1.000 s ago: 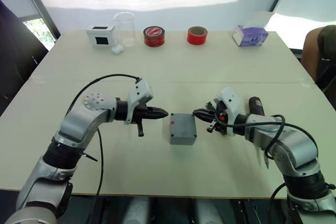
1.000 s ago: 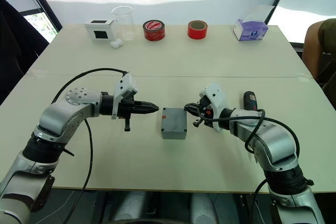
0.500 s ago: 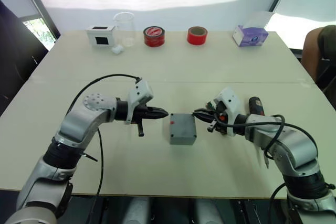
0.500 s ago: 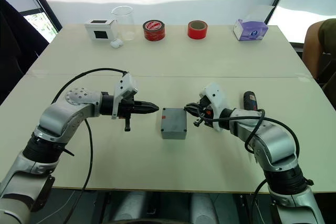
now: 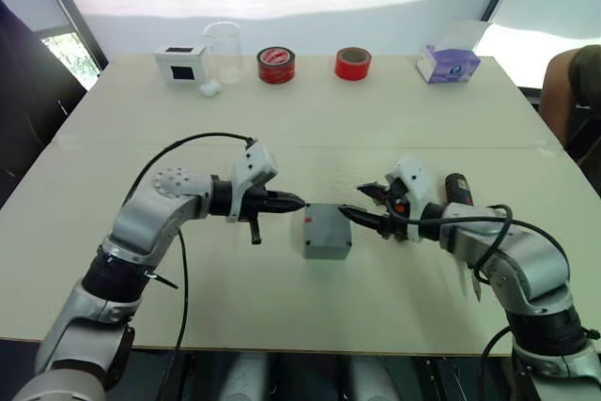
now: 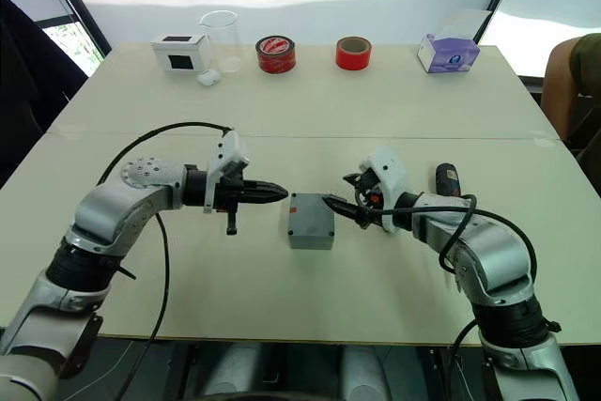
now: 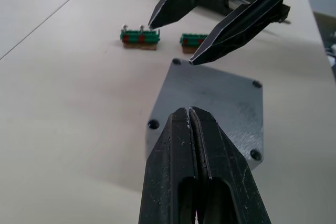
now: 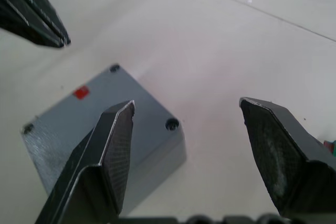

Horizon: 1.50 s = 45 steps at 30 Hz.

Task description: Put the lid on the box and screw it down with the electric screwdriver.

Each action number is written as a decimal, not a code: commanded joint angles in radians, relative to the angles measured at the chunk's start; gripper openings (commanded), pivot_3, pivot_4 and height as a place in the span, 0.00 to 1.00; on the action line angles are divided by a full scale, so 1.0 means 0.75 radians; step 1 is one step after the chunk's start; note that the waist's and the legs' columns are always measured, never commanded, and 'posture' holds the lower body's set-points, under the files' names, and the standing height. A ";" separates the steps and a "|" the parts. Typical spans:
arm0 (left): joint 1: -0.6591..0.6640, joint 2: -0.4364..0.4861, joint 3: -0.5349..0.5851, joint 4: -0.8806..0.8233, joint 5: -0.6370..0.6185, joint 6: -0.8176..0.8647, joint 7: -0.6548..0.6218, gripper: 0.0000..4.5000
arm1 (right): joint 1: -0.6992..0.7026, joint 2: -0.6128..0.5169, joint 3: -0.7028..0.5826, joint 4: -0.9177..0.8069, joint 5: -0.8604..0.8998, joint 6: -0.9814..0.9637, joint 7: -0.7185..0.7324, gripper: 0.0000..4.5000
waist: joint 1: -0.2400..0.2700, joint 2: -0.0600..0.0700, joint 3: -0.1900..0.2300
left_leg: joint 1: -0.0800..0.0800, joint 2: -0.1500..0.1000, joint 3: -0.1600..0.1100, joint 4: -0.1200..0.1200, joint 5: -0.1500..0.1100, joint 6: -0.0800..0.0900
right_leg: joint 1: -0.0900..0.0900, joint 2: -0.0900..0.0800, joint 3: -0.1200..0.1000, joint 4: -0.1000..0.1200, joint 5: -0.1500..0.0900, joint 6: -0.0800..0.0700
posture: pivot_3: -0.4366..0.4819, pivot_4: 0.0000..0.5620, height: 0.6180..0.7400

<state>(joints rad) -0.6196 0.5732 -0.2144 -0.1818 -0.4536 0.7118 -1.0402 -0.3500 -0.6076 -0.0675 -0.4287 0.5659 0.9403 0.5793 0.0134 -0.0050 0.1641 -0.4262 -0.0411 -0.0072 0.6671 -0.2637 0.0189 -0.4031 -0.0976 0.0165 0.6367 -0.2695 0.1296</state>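
Observation:
The grey box [image 5: 327, 230] sits mid-table, with a small red mark [image 8: 80, 93] on its top. Its top is the flat lid [image 7: 220, 103] with corner screw holes, lying flush on it. My left gripper [image 5: 299, 201] is shut with nothing in it, its tip just left of the box and apart from it. My right gripper [image 5: 350, 199] is open at the box's right edge, with one finger [image 8: 105, 150] over the lid's corner and the other off to the side. The black electric screwdriver [image 5: 457, 190] lies on the table behind my right forearm.
Two small green circuit strips [image 7: 139, 38] lie just past the box, near the right gripper. Along the far edge stand a white box with a dark window [image 5: 180, 63], a clear beaker [image 5: 223, 49], two red tape rolls [image 5: 275, 65] and a purple tissue box [image 5: 447, 63]. A person [image 5: 573, 91] sits at the right.
My right gripper has gone from shut to open, and one finger now reaches over the box's right edge. The left gripper has edged slightly toward the box.

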 commanded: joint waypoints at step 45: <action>-0.052 -0.122 -0.190 -0.253 0.032 -0.057 0.027 0.00 | -0.499 -0.715 0.520 0.908 -0.054 0.643 0.441 0.99 | -0.005 0.002 0.000 | 0.000 0.001 0.003 -0.001 0.000 0.001 | 0.000 0.000 0.002 -0.004 0.000 0.000 | 0.48 0.27 1.00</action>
<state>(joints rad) -0.6612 0.4887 -0.3742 -0.3563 -0.4250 0.6763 -1.0306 -0.7134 -1.1550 0.3029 0.2391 0.5486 1.4462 0.8912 0.0098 -0.0034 0.1641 -0.4263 -0.0405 -0.0053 0.6668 -0.2640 0.0195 -0.4030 -0.0978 0.0177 0.6336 -0.2695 0.1297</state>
